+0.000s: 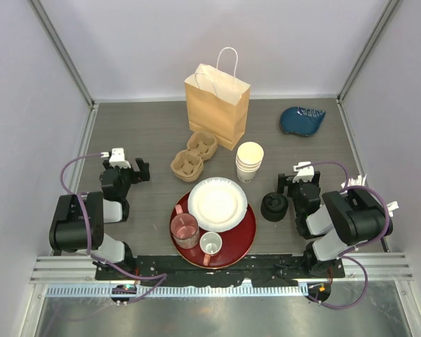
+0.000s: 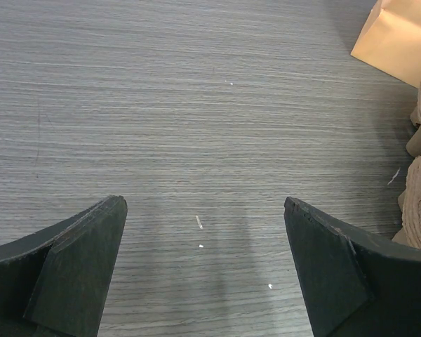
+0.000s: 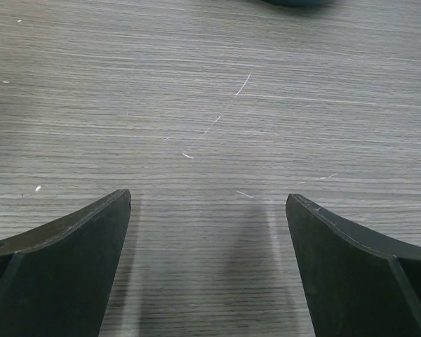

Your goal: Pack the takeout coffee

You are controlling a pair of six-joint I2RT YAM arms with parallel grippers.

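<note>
Left pincer (image 2: 205, 205) stood wide open, empty, above desk (image 2: 196, 105); right pincer (image 3: 208, 199) likewise. Cup stack (image 1: 249, 162) sat near bag (image 1: 217, 105).

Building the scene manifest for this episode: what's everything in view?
paper bag: one, brown, back centre
cup carrier: one, brown cardboard, front-left of the bag
paper cups: one stack, white, right of the carrier
lids: one stack, black, by the right arm
blue item: one, dark blue, back right
red tray: one, front centre
plate: one, white, on the tray
glass: one, pink, on the tray
mug: one, white, on the tray
left gripper: open, empty
right gripper: open, empty
</note>
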